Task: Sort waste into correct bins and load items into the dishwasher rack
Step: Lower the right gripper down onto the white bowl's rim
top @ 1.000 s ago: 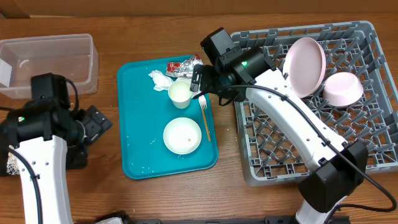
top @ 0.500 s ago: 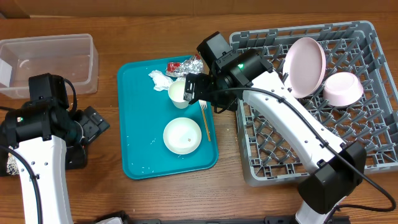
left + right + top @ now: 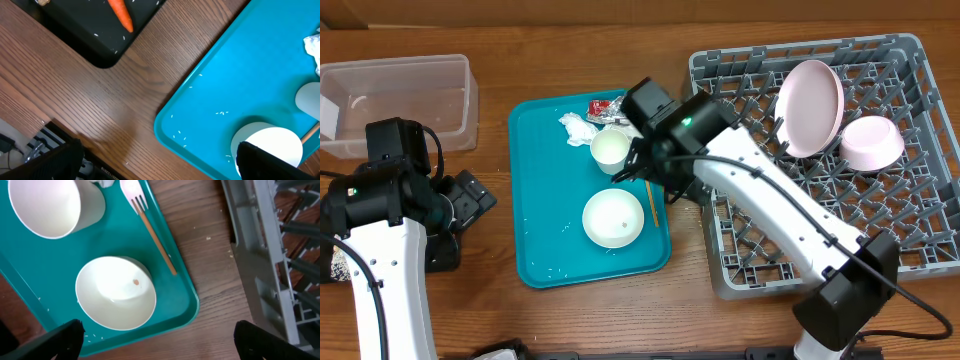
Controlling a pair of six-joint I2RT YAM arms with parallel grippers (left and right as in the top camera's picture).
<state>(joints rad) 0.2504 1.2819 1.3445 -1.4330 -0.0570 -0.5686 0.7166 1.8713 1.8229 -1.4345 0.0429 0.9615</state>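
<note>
We find the right gripper [image 3: 157, 342] spread wide and empty over the small white bowl [image 3: 115, 292] on the teal tray [image 3: 30, 280]. A careless rim grip could skid the bowl onto the yellow-handled fork [image 3: 150, 227] just beside it. Farther off, the left gripper [image 3: 160, 165] hangs wide and empty.

The worktop [image 3: 570, 40] under my arms is brown wood grain. Four things sit straight on it. A clear plastic tub [image 3: 410, 105] is at the far left, a flat teal serving tray [image 3: 545, 200] in the middle, and the big grey dishwasher rack [image 3: 910, 215] on the right. A shallow black tray [image 3: 80, 25] lies near the teal tray's corner with bare wood between them. A few pale crumbs [image 3: 208, 238] dot the strip of wood between the teal tray and the rack.
</note>
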